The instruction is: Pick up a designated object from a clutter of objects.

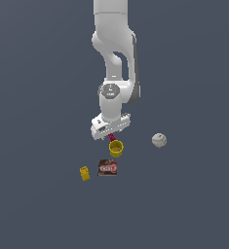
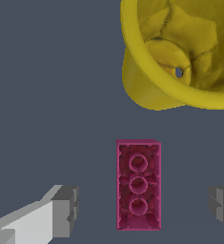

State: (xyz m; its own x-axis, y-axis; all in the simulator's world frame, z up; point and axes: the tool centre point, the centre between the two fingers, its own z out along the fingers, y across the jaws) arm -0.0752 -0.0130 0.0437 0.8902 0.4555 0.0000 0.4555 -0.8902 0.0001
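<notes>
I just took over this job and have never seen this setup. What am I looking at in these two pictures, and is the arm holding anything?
These are simulator renders. The exterior view shows a white robot arm reaching down over a plain dark grey floor. On the floor lie a yellow cup, a white baseball, a brown-red flat box and a small yellow block.

The wrist view comes from a camera on the arm, looking down past its gripper. The jaws stand open, one on each side of a small magenta-pink brick with three round recesses. They are not touching it, so nothing is held. The yellow cup sits just beyond the brick.
</notes>
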